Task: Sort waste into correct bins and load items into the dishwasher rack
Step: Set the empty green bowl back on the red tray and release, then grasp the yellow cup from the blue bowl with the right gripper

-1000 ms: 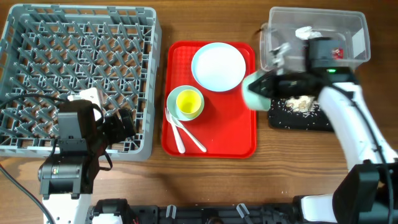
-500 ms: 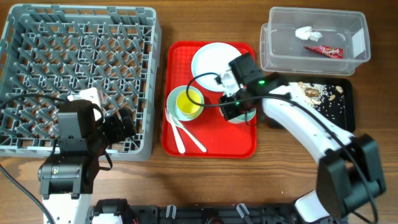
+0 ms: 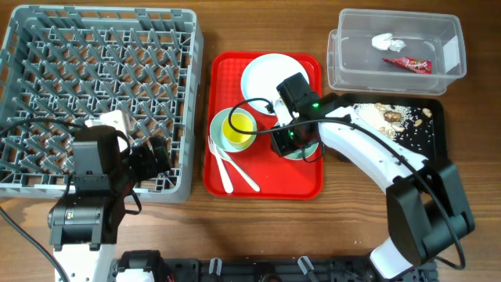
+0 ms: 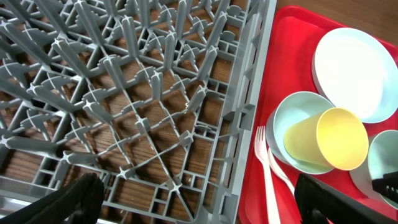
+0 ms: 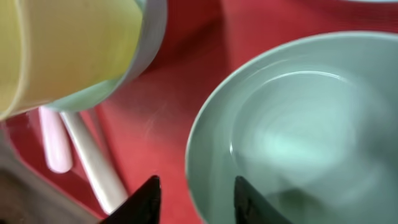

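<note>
Bright, even light falls from overhead; the rack pegs throw short, soft shadows on the table. The overhead and left wrist views are crisp. The right wrist view is blurred close up, with a pale sheen on the green bowl.

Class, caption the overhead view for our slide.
Right gripper over a pale green round bowl on the red plastic serving tray, beside the small yellow cup.

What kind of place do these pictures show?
Probably a robot test bench set up like a dish-clearing station, not a real kitchen: two robot arms at a wooden table, a grey dishwasher rack, and a red tray holding a plate.
</note>
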